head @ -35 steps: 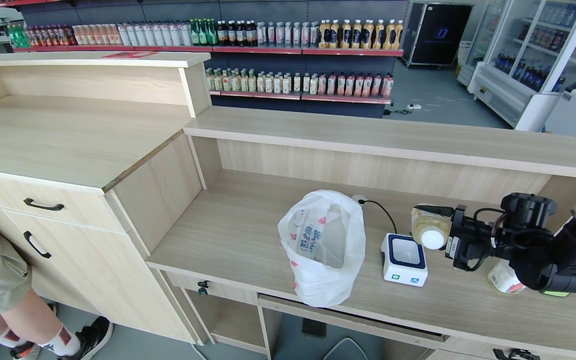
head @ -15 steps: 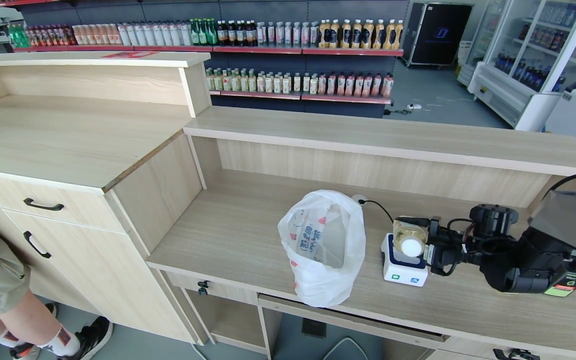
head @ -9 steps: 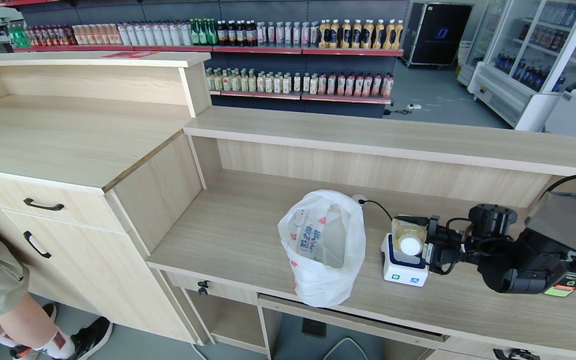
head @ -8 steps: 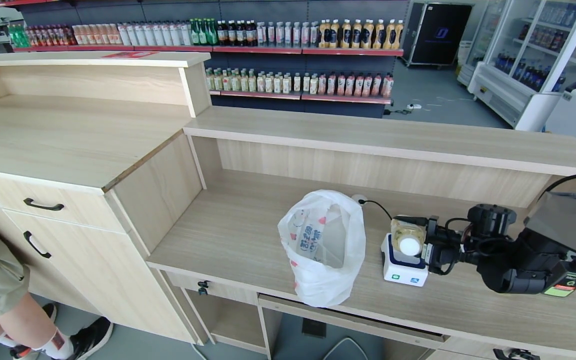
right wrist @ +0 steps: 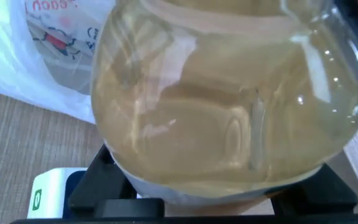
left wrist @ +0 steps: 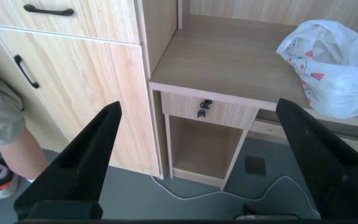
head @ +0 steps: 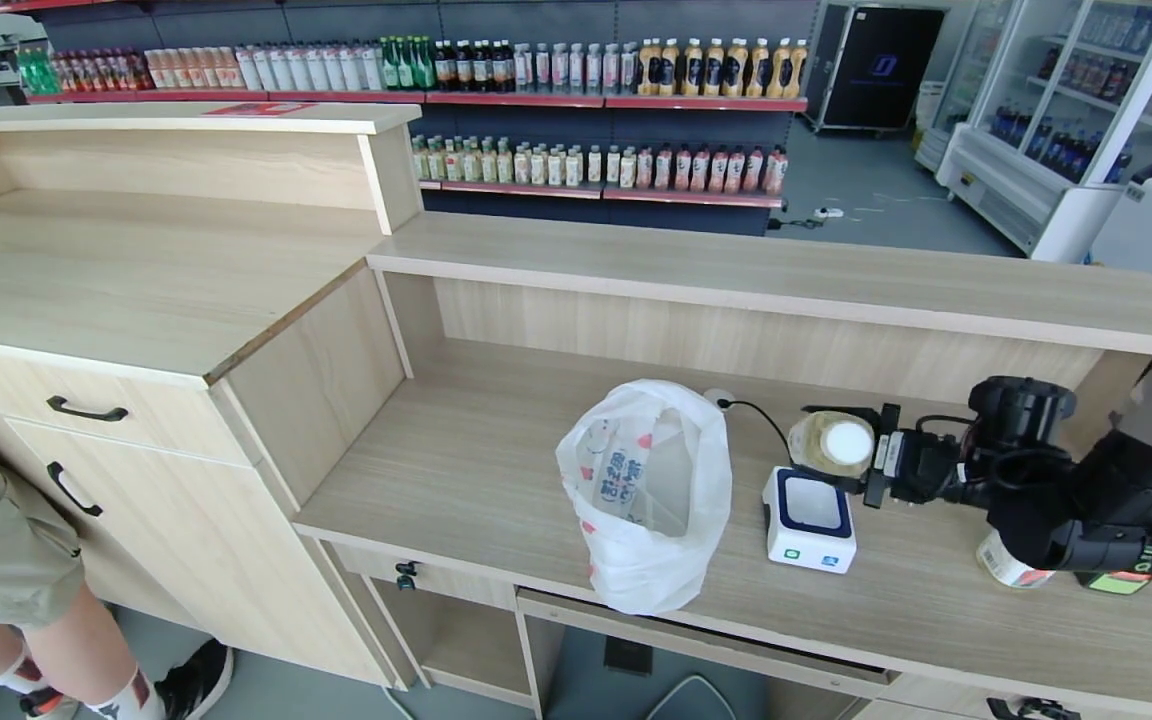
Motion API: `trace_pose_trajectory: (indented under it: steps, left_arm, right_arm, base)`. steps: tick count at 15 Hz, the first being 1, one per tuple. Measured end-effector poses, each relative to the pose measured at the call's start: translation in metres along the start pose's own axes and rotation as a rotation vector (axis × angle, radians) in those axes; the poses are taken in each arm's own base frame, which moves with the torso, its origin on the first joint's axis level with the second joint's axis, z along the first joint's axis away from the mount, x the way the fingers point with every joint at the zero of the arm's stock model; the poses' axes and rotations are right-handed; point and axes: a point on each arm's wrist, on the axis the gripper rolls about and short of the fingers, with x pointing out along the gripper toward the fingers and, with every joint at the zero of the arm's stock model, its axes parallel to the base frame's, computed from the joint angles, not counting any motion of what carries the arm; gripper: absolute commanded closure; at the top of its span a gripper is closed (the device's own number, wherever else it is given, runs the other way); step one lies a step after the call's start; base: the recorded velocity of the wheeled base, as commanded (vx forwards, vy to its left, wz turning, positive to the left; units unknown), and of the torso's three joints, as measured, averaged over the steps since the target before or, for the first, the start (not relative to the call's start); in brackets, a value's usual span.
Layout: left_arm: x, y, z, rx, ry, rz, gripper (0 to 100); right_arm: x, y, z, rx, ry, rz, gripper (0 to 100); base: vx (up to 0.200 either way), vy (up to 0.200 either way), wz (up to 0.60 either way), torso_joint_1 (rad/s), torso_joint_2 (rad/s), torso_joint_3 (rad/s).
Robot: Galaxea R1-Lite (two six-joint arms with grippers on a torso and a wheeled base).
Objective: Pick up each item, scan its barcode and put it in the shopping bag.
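We see a light wood checkout counter (head: 496,450) centre, its drawers (head: 136,420) at 9 o'clock, bottle shelves (head: 536,100) at 12, glass-door coolers (head: 1066,130) at 2, grey floor (head: 866,190), and bright, even light.

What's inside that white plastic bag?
The shopping bag stands open; blue and red print shows, on it or an item inside, I cannot tell. Its bottom is hidden.

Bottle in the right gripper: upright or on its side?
Roughly upright. The bottle stands tilted a little in the right gripper, with its white cap pointing up, near the scanner.
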Motion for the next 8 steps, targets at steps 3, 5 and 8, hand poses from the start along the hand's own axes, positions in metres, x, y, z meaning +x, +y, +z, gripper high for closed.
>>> trace_pose_trajectory:
  steps: [3, 5, 8]
  left_arm:
    - [0.000, 0.000, 0.000, 0.000, 0.000, 0.000, 0]
    - [0.000, 0.000, 0.000, 0.000, 0.000, 0.000, 0]
    - [0.000, 0.000, 0.000, 0.000, 0.000, 0.000, 0]
  right_arm:
    - [-0.063, -0.034, 0.049, 0.308, 0.139, -0.143, 100]
    - [-0.110, -0.042, 0.080, 0.600, 0.340, -0.372, 100]
    - [-0.147, -0.047, 0.118, 0.762, 0.624, -0.849, 100]
  base:
    - [0.000, 0.000, 0.00, 0.000, 0.00, 0.000]
    - [0.000, 0.000, 0.00, 0.000, 0.00, 0.000]
    - [0.000, 0.000, 0.00, 0.000, 0.00, 0.000]
